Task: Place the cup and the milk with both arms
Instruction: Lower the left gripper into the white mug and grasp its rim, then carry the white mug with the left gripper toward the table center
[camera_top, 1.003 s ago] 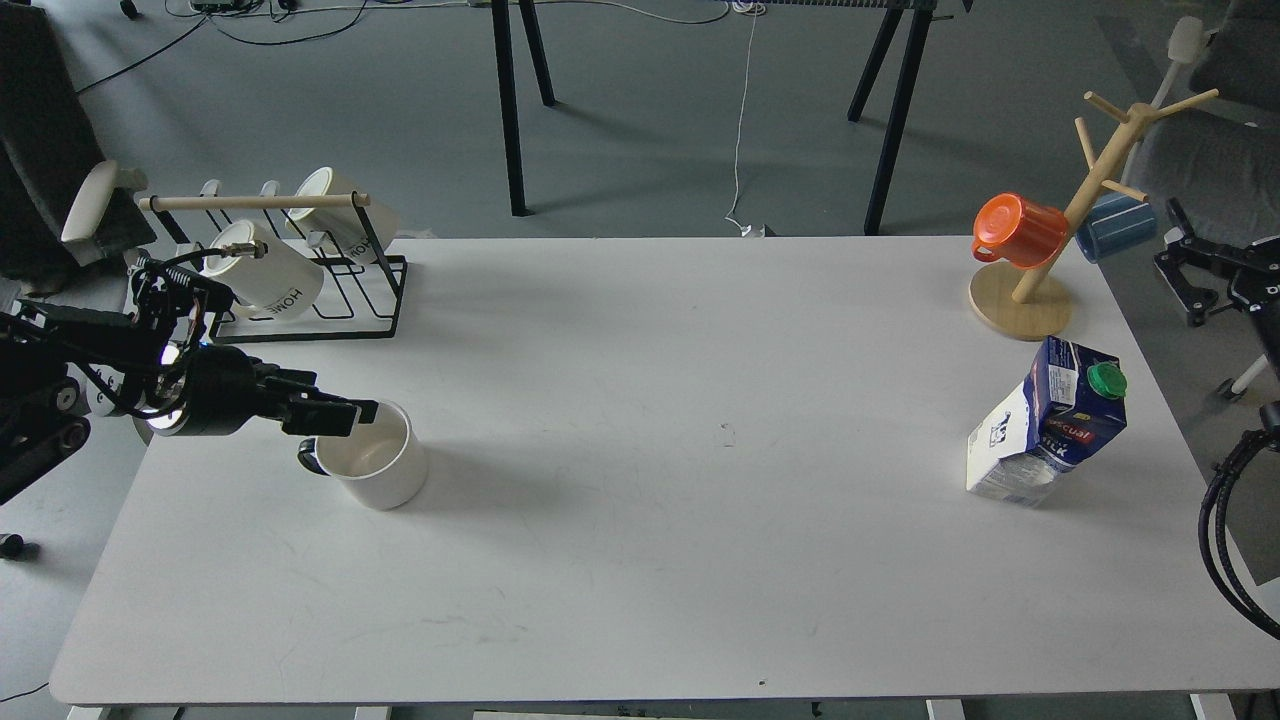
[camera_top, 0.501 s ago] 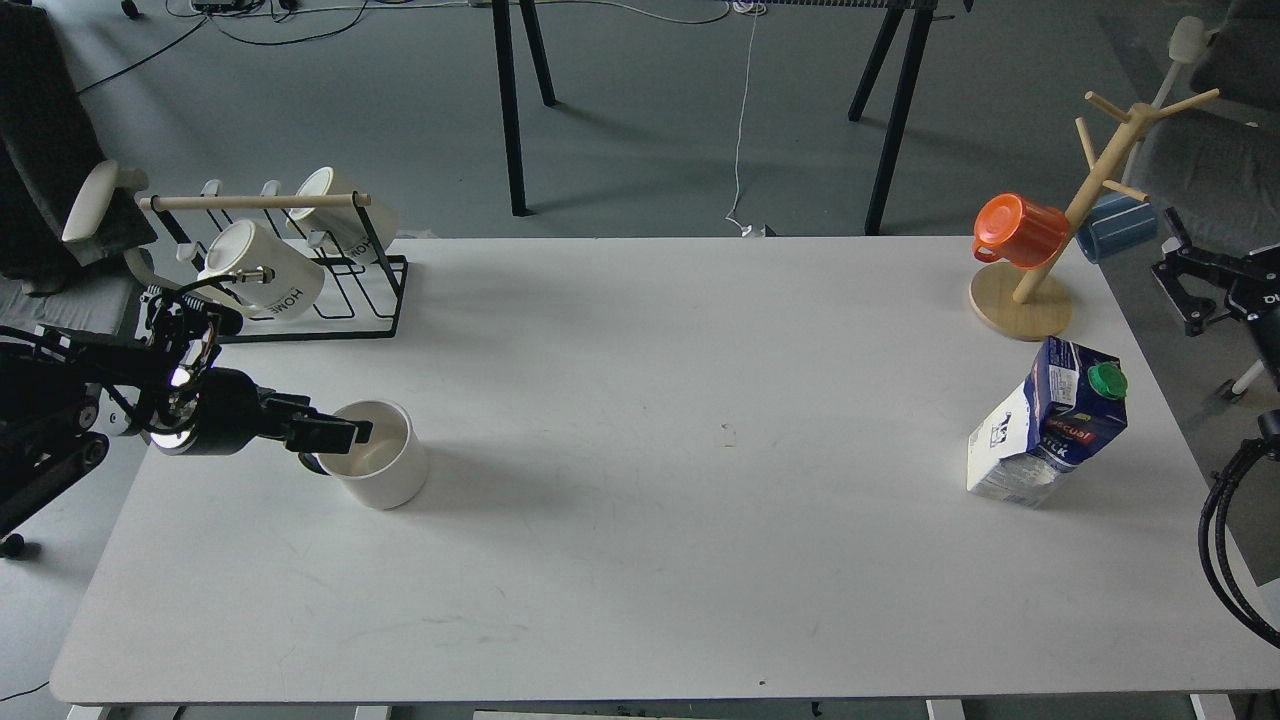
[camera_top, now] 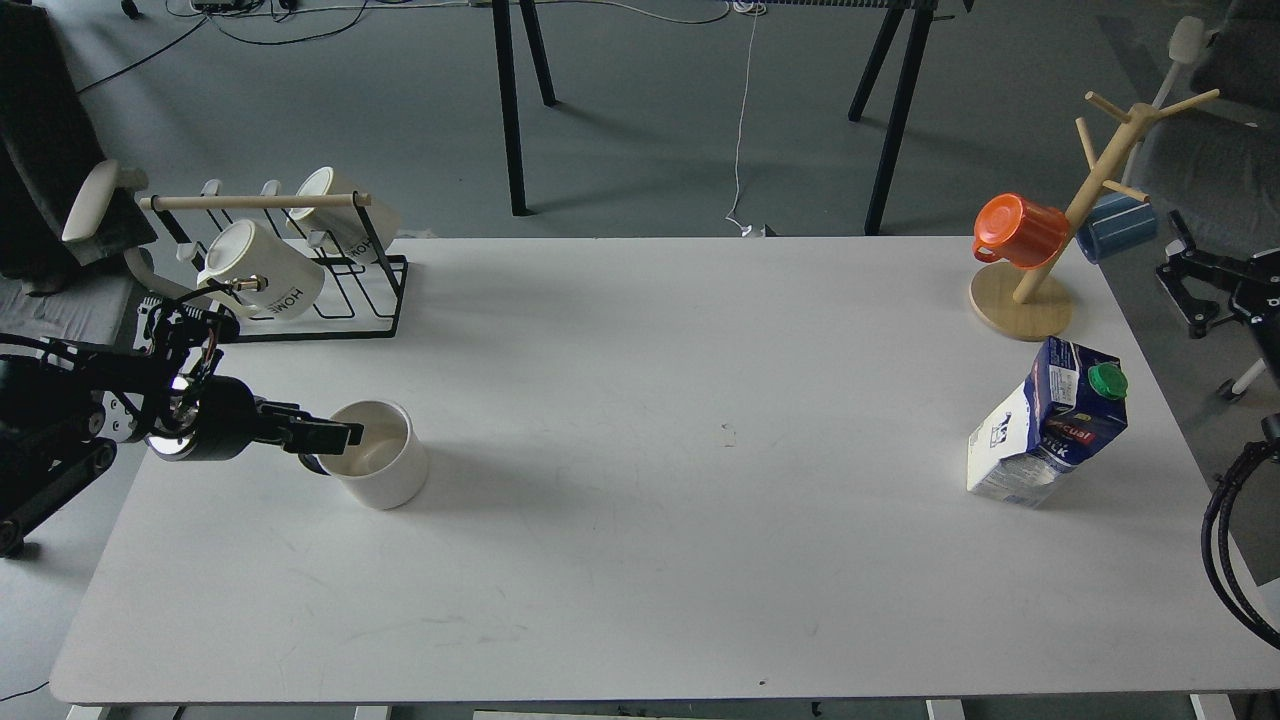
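Note:
The cup (camera_top: 378, 466), a plain white mug with a black handle on its left, stands upright on the white table (camera_top: 640, 560) at the left. My left gripper (camera_top: 338, 436) reaches in from the left; its fingertips lie over the cup's left rim, above the handle. Its fingers overlap in this view, so I cannot tell their spread or whether they hold the rim. The milk (camera_top: 1048, 424), a blue and white carton with a green cap, stands at the right. My right gripper (camera_top: 1185, 293) is off the table's right edge, beyond the milk, with its fingers apart and empty.
A black wire rack (camera_top: 330, 290) with two cream "HOME" mugs stands at the back left. A wooden mug tree (camera_top: 1040, 290) holding an orange cup (camera_top: 1020, 232) and a blue cup stands at the back right. Black cables hang at the right edge.
My left arm has lowered toward the cup, and in the picture the fingertips reach less far over the cup. The cup and milk have not moved. The right gripper shifted slightly.

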You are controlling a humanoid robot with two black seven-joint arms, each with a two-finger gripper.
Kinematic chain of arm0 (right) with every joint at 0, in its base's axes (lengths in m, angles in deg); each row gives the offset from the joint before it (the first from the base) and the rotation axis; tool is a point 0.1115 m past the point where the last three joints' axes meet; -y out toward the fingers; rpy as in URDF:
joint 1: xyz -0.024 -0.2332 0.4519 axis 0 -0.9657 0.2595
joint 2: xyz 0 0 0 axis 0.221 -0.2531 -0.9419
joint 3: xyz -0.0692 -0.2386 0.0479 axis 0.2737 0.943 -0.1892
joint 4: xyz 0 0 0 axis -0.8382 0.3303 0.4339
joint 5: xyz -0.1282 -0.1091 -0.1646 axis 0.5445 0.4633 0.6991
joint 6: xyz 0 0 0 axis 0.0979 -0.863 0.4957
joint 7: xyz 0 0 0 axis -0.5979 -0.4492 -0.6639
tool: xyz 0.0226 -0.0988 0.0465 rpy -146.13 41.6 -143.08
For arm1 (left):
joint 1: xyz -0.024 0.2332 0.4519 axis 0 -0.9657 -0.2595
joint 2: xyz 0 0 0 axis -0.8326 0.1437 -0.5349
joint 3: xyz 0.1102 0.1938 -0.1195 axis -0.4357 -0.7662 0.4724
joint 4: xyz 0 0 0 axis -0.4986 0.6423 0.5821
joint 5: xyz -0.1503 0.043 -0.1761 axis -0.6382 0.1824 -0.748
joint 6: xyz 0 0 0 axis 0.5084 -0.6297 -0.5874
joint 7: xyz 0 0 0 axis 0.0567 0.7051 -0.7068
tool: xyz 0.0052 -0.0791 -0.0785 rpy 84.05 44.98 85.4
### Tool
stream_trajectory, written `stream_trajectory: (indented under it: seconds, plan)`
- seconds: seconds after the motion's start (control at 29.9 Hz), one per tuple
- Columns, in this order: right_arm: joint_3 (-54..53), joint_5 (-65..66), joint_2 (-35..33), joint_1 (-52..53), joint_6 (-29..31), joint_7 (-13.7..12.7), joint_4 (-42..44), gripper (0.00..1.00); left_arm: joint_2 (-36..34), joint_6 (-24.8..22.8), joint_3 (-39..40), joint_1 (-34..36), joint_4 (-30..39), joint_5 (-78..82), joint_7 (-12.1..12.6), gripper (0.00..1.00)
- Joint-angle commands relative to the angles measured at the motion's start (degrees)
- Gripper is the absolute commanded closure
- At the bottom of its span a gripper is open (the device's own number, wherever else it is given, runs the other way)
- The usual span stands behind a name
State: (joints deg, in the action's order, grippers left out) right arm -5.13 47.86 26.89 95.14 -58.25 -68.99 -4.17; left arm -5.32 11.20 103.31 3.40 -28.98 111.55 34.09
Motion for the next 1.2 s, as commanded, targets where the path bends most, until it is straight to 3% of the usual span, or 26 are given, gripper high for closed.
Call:
stream_trajectory:
  seconds: [0.0,0.17,0.33,0.4,0.53,0.7,0.77,0.94,1.17]
  plan:
    - [0.01,0.00,-0.12,-0.15,0.00,0.00,-0.05,0.02,0.99,0.13,0.08,-0.03,-0.08,-0.02,0.00,0.10]
    - [0.01,0.00,-0.04,-0.33,0.00,0.09,-0.05,0.02,2.58,1.62,-0.01,-0.03,-1.40,-0.02,0.00,0.15]
    - [-0.43,0.00,-0.12,-0.42,0.00,0.18,-0.05,0.02,2.75,2.32,-0.53,-0.11,-1.67,0.07,0.00,0.30]
    - [-0.52,0.00,-0.21,-0.68,0.00,0.18,-0.05,0.02,2.84,3.72,-2.11,-0.03,-1.67,-0.02,0.00,0.39]
    - [-0.52,0.00,-0.21,-0.86,0.00,0.18,0.04,0.02,2.75,8.56,-5.10,-0.03,-1.75,-0.02,0.00,0.68]
    - [-0.43,0.00,-0.21,-0.94,0.00,0.18,0.04,0.02,2.58,10.15,-6.34,-0.03,-1.75,-0.02,0.00,0.80]
    - [-0.43,0.00,-0.21,-0.94,0.00,0.18,0.04,0.02,2.58,10.50,-6.16,-0.03,-1.75,-0.28,0.00,0.92]
    - [-0.43,0.00,-0.21,-1.12,0.00,0.18,0.04,0.02,3.02,16.47,-6.16,-0.11,-2.72,-0.89,0.00,0.95]
    - [-0.52,0.00,-0.13,-1.56,0.00,0.18,-0.05,0.02,2.23,16.12,-5.37,1.38,0.17,-1.07,0.00,0.95]
